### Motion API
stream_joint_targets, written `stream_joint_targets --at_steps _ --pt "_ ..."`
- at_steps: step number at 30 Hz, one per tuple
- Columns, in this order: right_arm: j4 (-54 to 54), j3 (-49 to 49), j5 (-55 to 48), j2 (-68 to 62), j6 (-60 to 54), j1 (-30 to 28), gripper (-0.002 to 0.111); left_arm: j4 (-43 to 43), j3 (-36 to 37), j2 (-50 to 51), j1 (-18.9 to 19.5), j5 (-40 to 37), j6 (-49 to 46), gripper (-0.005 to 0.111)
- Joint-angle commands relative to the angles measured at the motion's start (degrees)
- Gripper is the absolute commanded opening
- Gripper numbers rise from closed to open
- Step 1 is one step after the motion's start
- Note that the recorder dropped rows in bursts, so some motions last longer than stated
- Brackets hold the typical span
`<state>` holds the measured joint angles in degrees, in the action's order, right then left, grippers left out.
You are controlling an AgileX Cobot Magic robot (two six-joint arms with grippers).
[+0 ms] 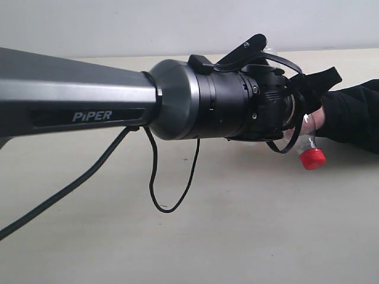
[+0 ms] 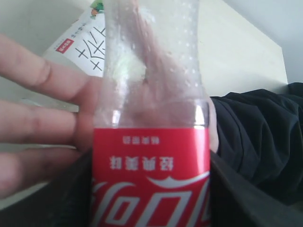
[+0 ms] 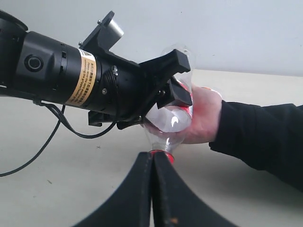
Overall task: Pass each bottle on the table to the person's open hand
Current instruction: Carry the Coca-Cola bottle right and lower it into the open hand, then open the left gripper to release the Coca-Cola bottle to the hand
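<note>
Left gripper (image 3: 176,79) clamped on clear plastic bottle with red label and red cap (image 1: 309,148). Bottle held off pale beige table (image 1: 237,236), tilted, cap end lowest. Bottle body rests against palm of person's bare open hand (image 3: 204,113); fingers (image 2: 38,123) spread behind clear plastic. Black sleeve (image 3: 265,137) covers arm up to wrist. Whitish bottle with white printed label (image 2: 78,45) lies beyond fingers. Right gripper (image 3: 152,158) well back from bottle, jaws pressed together.

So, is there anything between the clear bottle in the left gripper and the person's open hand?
Nothing visible stands between them. The clear bottle, held cap down in the left gripper, already lies against the person's open hand, which reaches around its far side.
</note>
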<state>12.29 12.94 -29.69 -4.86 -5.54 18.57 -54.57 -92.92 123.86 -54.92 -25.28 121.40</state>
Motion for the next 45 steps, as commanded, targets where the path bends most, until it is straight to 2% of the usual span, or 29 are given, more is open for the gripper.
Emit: stream_joint_targets --at_steps 1,3,5,16,25,33,40,45 --pt "-0.3 -0.1 0.5 0.2 -0.2 0.1 0.000 0.0 -0.3 -0.2 0.2 0.2 0.3 0.073" --pt "-0.3 -0.1 0.5 0.2 -0.2 0.1 0.000 0.0 -0.3 -0.2 0.2 0.2 0.3 0.085" --pt "-0.3 -0.1 0.5 0.2 -0.2 0.1 0.000 0.0 -0.3 -0.2 0.2 0.2 0.3 0.088" --pt "-0.3 -0.1 0.5 0.2 -0.1 0.1 0.000 -0.6 -0.3 -1.0 0.3 0.2 0.2 0.088" --pt "-0.3 -0.1 0.5 0.2 -0.1 0.1 0.000 -0.3 -0.3 -3.1 0.5 -0.7 -4.3 0.088" --pt "-0.3 -0.1 0.5 0.2 -0.1 0.1 0.000 0.3 -0.3 -3.3 0.5 -5.2 -6.1 0.088" --pt "-0.3 -0.1 0.5 0.2 -0.1 0.1 0.000 0.4 -0.3 -5.7 1.0 -5.8 -6.2 0.088" --pt "-0.3 -0.1 0.5 0.2 -0.1 0.1 0.000 -0.3 -0.3 -8.7 1.6 -10.3 -11.9 0.088"
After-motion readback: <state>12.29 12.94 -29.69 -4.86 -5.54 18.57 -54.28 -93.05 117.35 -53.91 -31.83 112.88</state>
